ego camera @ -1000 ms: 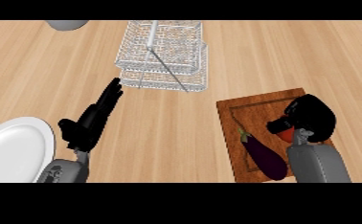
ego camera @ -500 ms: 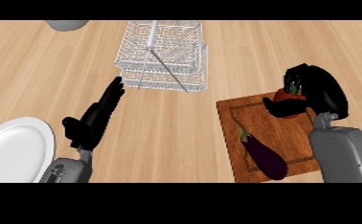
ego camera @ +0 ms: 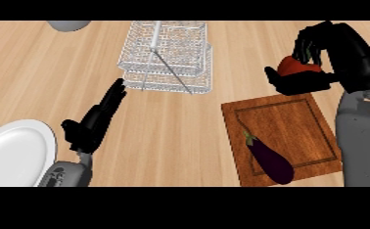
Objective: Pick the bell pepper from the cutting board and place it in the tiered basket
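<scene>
Above the cutting board (ego camera: 289,125), right hand (ego camera: 329,59) grips bell pepper (ego camera: 296,66).

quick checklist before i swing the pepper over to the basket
1. Bell pepper held: ok, the right hand curls round it.
2. Pepper off the cutting board: ok, it shows past the board's far edge.
3. Tiered basket free to receive: ok, nothing shows inside it.
4. Left hand out of the path: ok, it is open, near the basket's near-left corner.
5. Eggplant undisturbed: ok, it lies on the board, apart from the right hand.
6. Pepper high enough to pass the basket's rim: cannot tell from this steep view.
</scene>
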